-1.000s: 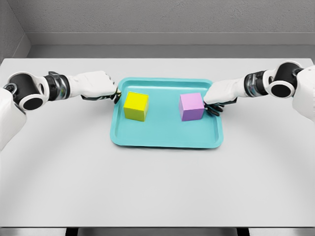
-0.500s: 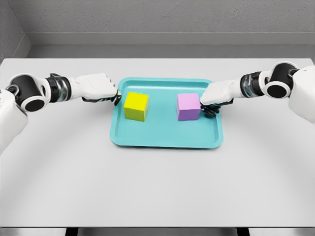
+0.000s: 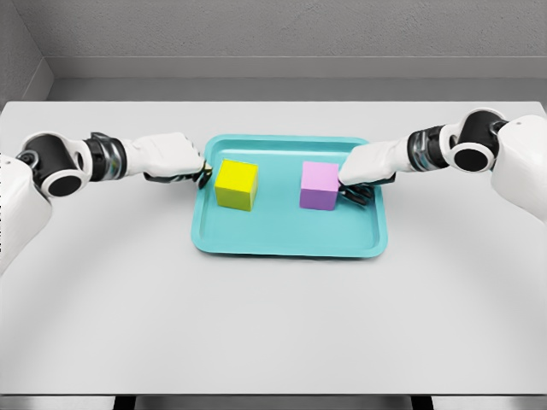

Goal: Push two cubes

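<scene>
**Head view: purple cube mid-push, hands closing in from the sides**

Head view shows me a teal tray (image 3: 286, 243) on the grey bench (image 3: 273, 325), with the yellow cube (image 3: 236, 184) in its left half and the purple cube (image 3: 320, 185) in its right half, apart from each other with bare tray floor between them.

My left robot hand (image 3: 175, 158) sits at the tray's left rim, fingers curled under and holding nothing; its knuckles are just beside the yellow cube's left face, though I cannot tell whether they touch it. My right robot hand (image 3: 363, 171) reaches over the tray's right edge, fingers likewise curled and gripping nothing, and it appears pressed against the purple cube's right face.

I judge this as the pushing step itself, with the right side engaged and the left side at or near first contact. The next move, as I read it, calls for driving both hands inward along the tray, keeping each contact low and centred on its cube's face so neither cube twists or tips, and bringing the left hand firmly against the yellow cube.
</scene>
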`<action>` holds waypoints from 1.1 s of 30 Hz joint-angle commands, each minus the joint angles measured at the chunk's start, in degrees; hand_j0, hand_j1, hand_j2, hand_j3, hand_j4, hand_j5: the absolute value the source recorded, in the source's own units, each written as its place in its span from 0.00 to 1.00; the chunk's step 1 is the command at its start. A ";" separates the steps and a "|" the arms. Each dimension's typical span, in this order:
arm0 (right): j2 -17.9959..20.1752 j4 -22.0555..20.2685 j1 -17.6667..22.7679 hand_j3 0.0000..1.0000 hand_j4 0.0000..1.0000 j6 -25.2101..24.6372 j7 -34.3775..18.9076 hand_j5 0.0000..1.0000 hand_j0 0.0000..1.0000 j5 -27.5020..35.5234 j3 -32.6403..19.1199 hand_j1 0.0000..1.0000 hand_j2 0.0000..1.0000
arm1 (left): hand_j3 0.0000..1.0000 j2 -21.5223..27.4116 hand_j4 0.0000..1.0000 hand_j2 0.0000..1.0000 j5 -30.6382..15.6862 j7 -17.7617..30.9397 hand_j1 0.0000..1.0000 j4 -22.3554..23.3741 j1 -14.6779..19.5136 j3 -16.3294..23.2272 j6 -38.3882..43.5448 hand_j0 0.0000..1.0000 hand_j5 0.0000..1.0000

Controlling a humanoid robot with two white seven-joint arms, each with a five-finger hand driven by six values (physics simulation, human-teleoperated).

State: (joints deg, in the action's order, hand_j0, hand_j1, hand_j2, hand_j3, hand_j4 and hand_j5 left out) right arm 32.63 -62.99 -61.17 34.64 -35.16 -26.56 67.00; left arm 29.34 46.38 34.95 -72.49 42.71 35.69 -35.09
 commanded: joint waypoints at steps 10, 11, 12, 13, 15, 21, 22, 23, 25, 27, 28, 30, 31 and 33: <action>-1.08 0.50 -0.09 0.12 0.12 0.36 0.16 0.12 0.12 -0.51 0.50 0.12 0.12 | 0.46 -0.95 0.46 0.46 -0.77 0.05 0.46 -0.37 0.09 0.17 0.09 0.46 0.46; -0.99 0.59 -0.09 0.12 0.12 0.36 0.16 0.12 0.12 -0.51 0.50 0.12 0.12 | 0.46 -0.95 0.46 0.46 -0.77 0.05 0.46 -0.37 0.09 0.17 0.09 0.46 0.46; -0.99 0.68 -0.09 0.12 0.12 0.36 0.16 0.12 0.12 -0.51 0.50 0.12 0.12 | 0.46 -0.95 0.46 0.46 -0.77 0.05 0.46 -0.29 0.09 0.17 0.09 0.46 0.46; -0.99 0.85 -0.09 0.12 0.12 0.36 0.16 0.12 0.12 -0.51 0.50 0.12 0.12 | 0.46 -1.04 0.46 0.46 -0.68 0.05 0.46 -0.29 0.09 0.17 0.09 0.46 0.46; -1.08 2.26 -0.09 0.12 0.12 0.36 0.16 0.12 0.12 -0.60 0.50 0.12 0.12 | 0.46 -1.57 0.46 0.46 -0.50 0.05 0.46 -0.20 0.09 0.17 0.09 0.46 0.46; -1.51 3.49 -0.44 0.12 0.12 0.36 0.16 0.12 0.12 -0.51 0.50 0.12 0.12 | 0.46 -2.88 0.46 0.46 -0.33 0.05 0.46 -0.11 0.09 0.26 0.09 0.46 0.46; -2.13 4.63 -0.53 0.12 0.12 0.36 0.16 0.12 0.12 -0.95 0.50 0.12 0.12 | 0.46 -2.88 0.46 0.46 -0.33 0.05 0.46 -0.11 0.09 0.26 0.09 0.46 0.46; -3.36 5.77 -0.53 0.12 0.12 0.36 0.16 0.12 0.12 -1.13 0.51 0.12 0.12 | 0.46 -2.97 0.46 0.46 -0.33 0.05 0.46 -0.11 0.09 0.26 0.09 0.46 0.46; -3.80 5.86 -0.53 0.12 0.12 0.36 0.16 0.12 0.12 -1.31 0.68 0.12 0.12 | 0.46 -3.41 0.46 0.46 -0.33 0.05 0.46 -0.11 0.09 0.35 0.09 0.46 0.46; -3.80 6.48 -0.61 0.12 0.12 0.36 0.16 0.12 0.12 -1.31 0.94 0.12 0.12 | 0.46 -4.03 0.46 0.46 -0.42 0.05 0.46 -0.11 0.18 1.58 0.09 0.46 0.46; -3.98 6.48 -0.61 0.12 0.12 0.36 0.16 0.12 0.12 -1.31 0.94 0.12 0.12 | 0.46 -4.03 0.46 0.46 -0.42 0.05 0.46 -0.11 0.18 1.58 0.09 0.46 0.46; -4.33 6.48 -0.61 0.12 0.12 0.36 0.16 0.12 0.12 -1.31 1.21 0.12 0.12 | 0.46 -4.03 0.46 0.46 -0.50 0.05 0.46 -0.11 0.18 1.58 0.09 0.46 0.46; -4.50 6.48 -0.79 0.12 0.12 0.36 0.16 0.12 0.12 -1.31 1.30 0.12 0.12 | 0.45 -4.03 0.45 0.45 -0.50 0.05 0.45 -0.11 0.18 1.84 0.09 0.45 0.45; -4.94 6.39 -0.79 0.12 0.12 0.36 0.16 0.12 0.12 -1.31 1.30 0.12 0.12 | 0.45 -4.38 0.45 0.45 -0.42 0.05 0.45 -0.11 0.18 1.84 0.09 0.45 0.45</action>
State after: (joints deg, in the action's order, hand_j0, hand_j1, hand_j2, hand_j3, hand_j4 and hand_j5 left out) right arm 28.19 -56.65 -61.97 34.83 -35.00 -27.71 68.06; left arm 25.23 46.08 35.03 -72.63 42.89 37.33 -35.02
